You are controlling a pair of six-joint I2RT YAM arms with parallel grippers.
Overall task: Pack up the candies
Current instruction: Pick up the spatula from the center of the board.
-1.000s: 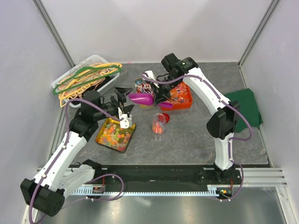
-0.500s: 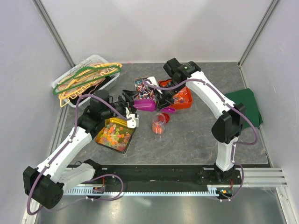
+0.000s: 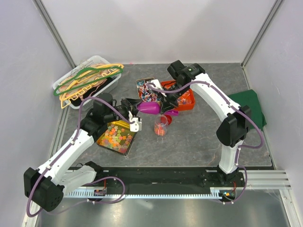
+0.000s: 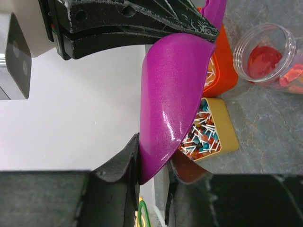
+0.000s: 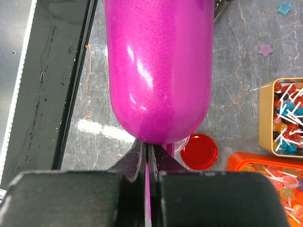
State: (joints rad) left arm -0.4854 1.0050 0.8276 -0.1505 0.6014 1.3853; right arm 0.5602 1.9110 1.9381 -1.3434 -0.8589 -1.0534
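Left jaws are at the front lip of the purple plastic scoop [image 3: 150, 107], narrowing; pinched or not, I cannot tell. Right jaws clamp its handle. Pastel star candies [image 3: 115, 136] lie in the yellow metal tray. Handover, likely: left must grip before right releases.

No legible text, labels, brands, numbers or signs on anything

The white-shelled left arm [image 3: 71, 146] and white-shelled right arm [image 3: 213, 94] have black joints. A thin purple cable [image 3: 79, 108] loops along each.
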